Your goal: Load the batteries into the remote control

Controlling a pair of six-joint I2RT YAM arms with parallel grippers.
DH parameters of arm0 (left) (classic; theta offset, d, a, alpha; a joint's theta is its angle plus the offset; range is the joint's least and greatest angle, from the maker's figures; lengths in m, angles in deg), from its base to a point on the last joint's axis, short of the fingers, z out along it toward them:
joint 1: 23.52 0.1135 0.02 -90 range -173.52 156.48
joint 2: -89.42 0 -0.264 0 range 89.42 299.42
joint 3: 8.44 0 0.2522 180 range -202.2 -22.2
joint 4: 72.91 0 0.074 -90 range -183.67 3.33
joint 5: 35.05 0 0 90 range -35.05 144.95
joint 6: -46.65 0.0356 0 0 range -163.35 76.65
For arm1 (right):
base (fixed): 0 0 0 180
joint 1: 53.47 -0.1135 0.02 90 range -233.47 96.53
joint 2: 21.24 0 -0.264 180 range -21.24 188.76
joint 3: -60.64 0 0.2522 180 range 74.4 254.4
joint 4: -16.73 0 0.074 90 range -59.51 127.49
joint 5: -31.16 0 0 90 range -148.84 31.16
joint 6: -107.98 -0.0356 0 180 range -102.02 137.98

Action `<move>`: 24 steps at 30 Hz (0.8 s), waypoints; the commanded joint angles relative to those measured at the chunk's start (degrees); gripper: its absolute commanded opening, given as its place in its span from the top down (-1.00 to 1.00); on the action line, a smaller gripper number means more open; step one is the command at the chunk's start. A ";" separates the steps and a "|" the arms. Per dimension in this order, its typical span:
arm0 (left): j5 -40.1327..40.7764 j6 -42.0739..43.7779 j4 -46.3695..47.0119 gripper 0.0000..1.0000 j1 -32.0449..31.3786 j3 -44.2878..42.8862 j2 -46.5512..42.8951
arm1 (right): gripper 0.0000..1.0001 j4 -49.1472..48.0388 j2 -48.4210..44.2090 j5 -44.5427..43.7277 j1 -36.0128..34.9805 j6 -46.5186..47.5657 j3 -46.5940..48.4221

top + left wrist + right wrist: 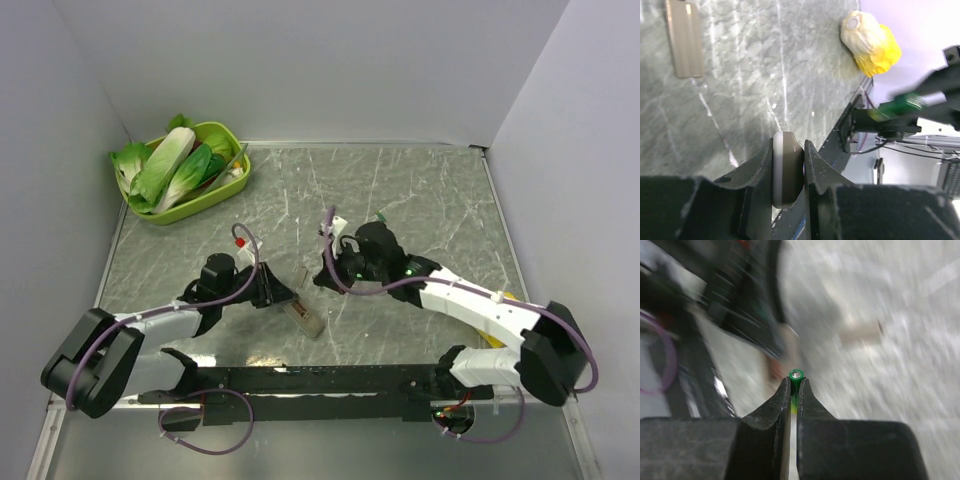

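Note:
My left gripper (283,292) (788,145) is shut on the remote control (785,170), seen edge-on with its white face to the left and its grey-brown back to the right. In the top view the remote (308,318) slants down from the fingers. My right gripper (322,276) (795,383) is shut on a green battery (796,374), whose metal tip sticks out past the fingertips. It hovers just right of the left gripper. The same battery (900,102) shows in the left wrist view. A flat tan cover strip (685,42) (298,273) lies on the table. The second battery lies on the table beyond the right gripper.
A lime-green basket (205,207) of leafy vegetables (175,165) stands at the far left. A cream and yellow lump (867,40) lies near the table's near right edge, under the right arm. A black rail (320,380) runs along the near edge. Walls close in on three sides.

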 commanded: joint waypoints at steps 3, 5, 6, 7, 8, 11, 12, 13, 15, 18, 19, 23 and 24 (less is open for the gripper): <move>-5.48 -2.30 5.36 0.97 0.78 -4.86 0.89 | 1.00 -27.01 -3.65 9.15 -2.69 -5.09 -5.47; -5.75 -2.39 4.31 0.97 0.78 -6.53 0.01 | 1.00 -30.61 -3.65 9.68 -3.57 -3.68 -6.44; -5.84 -2.22 2.56 0.97 0.78 -7.14 -0.34 | 1.00 -31.15 -3.57 9.77 -3.66 -3.15 -6.62; -5.93 -1.87 1.76 0.97 0.87 -8.19 -1.13 | 1.00 -31.50 -3.74 9.51 -3.74 -2.62 -7.05; -5.93 -1.87 1.06 0.97 0.96 -8.72 -1.48 | 1.00 -31.85 -3.91 9.33 -4.09 -1.49 -7.32; -6.11 -2.65 -0.70 0.97 1.57 -9.69 -3.33 | 1.00 -31.68 -5.06 8.63 -4.36 1.07 -8.55; -6.71 -3.09 -0.88 0.97 1.92 -9.87 -3.94 | 1.00 -31.33 -5.58 8.63 -4.36 1.51 -9.07; -7.16 -4.57 -0.27 0.97 2.10 -9.78 -4.12 | 1.00 -31.15 -5.76 8.28 -4.36 2.12 -9.34; -7.95 -6.25 0.52 0.97 2.36 -9.52 -4.82 | 1.00 -30.45 -6.64 7.40 -4.54 3.69 -10.22; -8.30 -6.79 -1.67 0.97 2.36 -10.13 -6.05 | 1.00 -28.87 -7.60 5.56 -4.71 5.73 -10.66; -8.30 -6.53 -2.89 0.97 2.36 -10.31 -6.58 | 1.00 -28.43 -7.87 5.03 -4.71 6.60 -10.66; -8.74 -5.91 -6.23 0.97 2.37 -11.54 -8.08 | 1.00 -29.48 -8.49 3.36 -4.89 8.36 -11.72; -8.92 -5.73 -6.68 0.97 2.45 -11.89 -8.51 | 1.00 -29.39 -8.49 3.44 -4.97 8.63 -11.72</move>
